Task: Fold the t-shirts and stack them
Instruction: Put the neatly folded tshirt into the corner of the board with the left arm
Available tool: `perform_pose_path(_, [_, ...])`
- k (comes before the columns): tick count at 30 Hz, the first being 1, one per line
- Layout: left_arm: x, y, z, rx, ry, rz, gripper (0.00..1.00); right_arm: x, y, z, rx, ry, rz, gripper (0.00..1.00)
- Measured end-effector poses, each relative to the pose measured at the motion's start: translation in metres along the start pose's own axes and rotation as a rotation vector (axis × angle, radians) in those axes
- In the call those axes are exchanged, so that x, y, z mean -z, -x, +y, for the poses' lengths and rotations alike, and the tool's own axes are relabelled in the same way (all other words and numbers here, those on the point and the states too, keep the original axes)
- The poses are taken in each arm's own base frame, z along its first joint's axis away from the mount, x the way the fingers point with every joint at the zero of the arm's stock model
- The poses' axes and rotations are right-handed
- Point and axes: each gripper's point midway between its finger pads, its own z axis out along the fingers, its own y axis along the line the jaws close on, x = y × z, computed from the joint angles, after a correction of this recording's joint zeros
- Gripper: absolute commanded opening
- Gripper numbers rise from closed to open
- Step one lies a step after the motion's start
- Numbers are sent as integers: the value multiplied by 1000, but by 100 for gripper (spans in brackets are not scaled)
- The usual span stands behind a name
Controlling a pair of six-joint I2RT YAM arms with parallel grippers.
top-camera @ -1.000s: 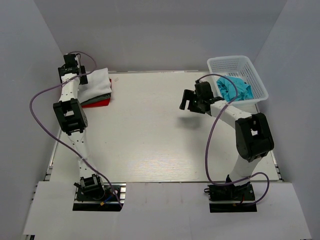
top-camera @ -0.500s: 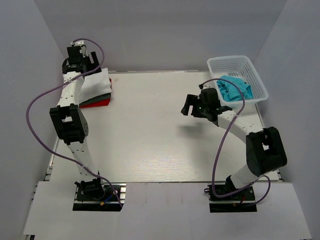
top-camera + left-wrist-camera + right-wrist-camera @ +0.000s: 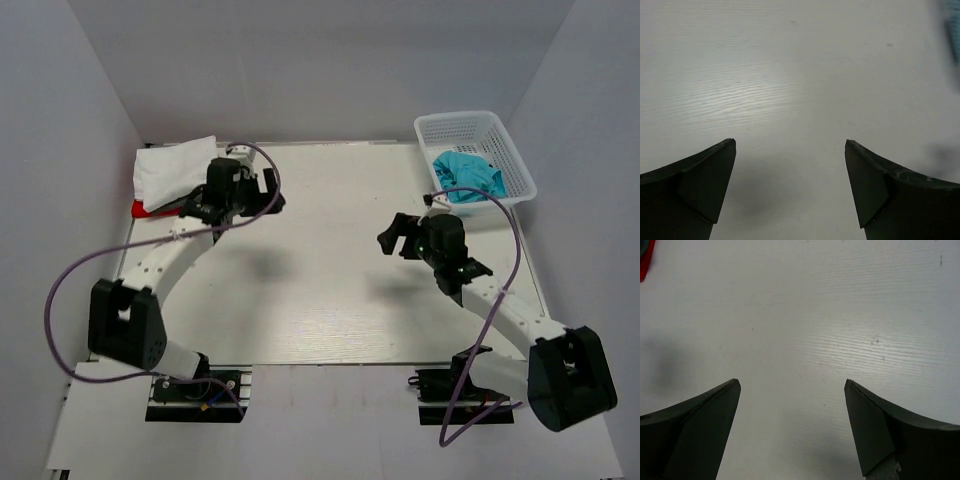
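A folded white t-shirt [image 3: 172,172] tops a stack at the far left, with the red t-shirt [image 3: 139,208] showing at its near edge. The dark grey one is hidden in the stack. The teal t-shirt [image 3: 468,175] lies crumpled in the white mesh basket [image 3: 468,124] at the far right. My left gripper [image 3: 263,190] is open and empty, just right of the stack, over bare table [image 3: 790,142]. My right gripper [image 3: 392,236] is open and empty over the table's right half [image 3: 792,381], left of and nearer than the basket.
The white table [image 3: 320,280] is ringed by grey walls on the left, back and right. Purple cables loop off both arms. A red corner [image 3: 644,260] shows at the top left of the right wrist view, and a teal blur [image 3: 954,30] at the right edge of the left wrist view.
My left arm has swung from the stack at the back left to the right, over the table. My right arm has pulled back towards the near right. Both grippers stay open.
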Motion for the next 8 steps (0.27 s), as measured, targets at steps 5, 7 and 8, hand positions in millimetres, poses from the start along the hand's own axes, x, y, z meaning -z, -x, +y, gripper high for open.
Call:
perform_pose_path(5, [40,-9,-49,-29,-108,-100,100,11,-19,-13,-13,-28,-16,90])
perform_pose_path(7, [43,-11,-43,-22,-69,-112,100,11,-21,-14,-21,-31,-14,90])
perform_pose_path(8, [42,-12,-39,-19,-43,-115,100,11,-20,-14,-22,-30,-16,90])
